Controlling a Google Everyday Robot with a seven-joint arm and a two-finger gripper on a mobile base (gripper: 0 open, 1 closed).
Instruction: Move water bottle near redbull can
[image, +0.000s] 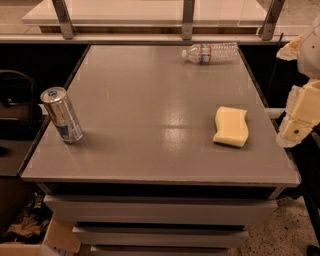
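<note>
The water bottle (210, 52), clear and ribbed with a white cap and a white-and-red label, lies on its side at the far right of the grey table (150, 115). The redbull can (62, 115), silver with blue panels, stands upright near the table's left edge. My gripper (300, 116) shows as pale yellow parts at the right edge of the view, beside the table's right side. It is below and right of the bottle and holds nothing that I can see.
A yellow sponge (231, 126) lies on the right part of the table, between my gripper and the middle. A glass rail with metal posts (188, 19) runs behind the far edge. Dark furniture (17, 107) stands left of the table.
</note>
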